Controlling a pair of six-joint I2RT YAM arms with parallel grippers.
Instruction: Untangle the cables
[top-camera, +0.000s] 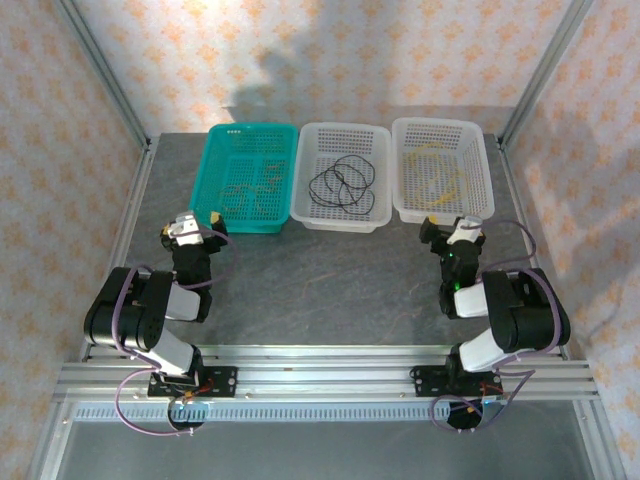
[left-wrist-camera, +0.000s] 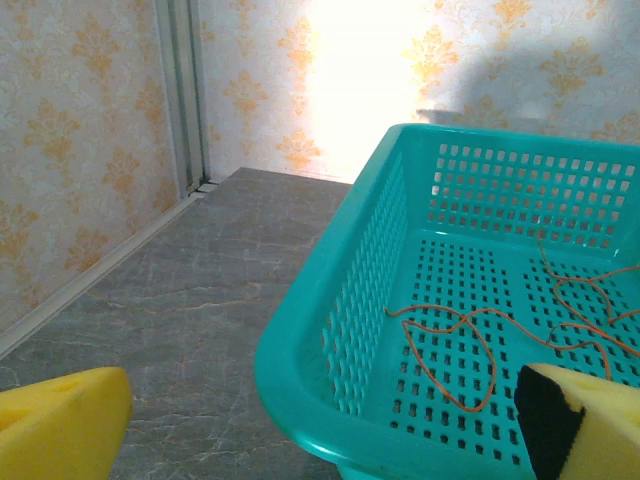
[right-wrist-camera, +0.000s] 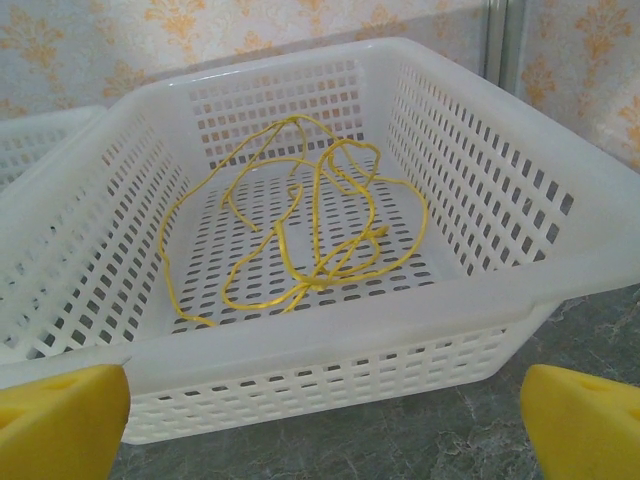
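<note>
**Left hand** (top-camera: 196, 222): released, yellow pads (left-wrist-camera: 60, 425) spread wide with nothing between them. It sits low over the bench (top-camera: 320, 285), just short of the near left corner of the teal basket (left-wrist-camera: 300, 385).

**Orange-brown cable** (left-wrist-camera: 478, 345): loose loops on the teal basket's floor, ahead of the left hand and to its right, clear of the pads.

**Right hand** (top-camera: 452, 232): released, jaws wide, nothing grasped. The right white basket (right-wrist-camera: 330, 335) stands directly ahead, its near wall facing the hand.

**Yellow cable** (right-wrist-camera: 312, 282): looped over itself on that basket's floor, with a knot-like crossing toward the hand's side. It is untouched.

**Black cable** (top-camera: 340, 183): several overlapping loops in the middle white basket (top-camera: 343, 217), ahead of the 2 hands and between them, well apart from both.
</note>
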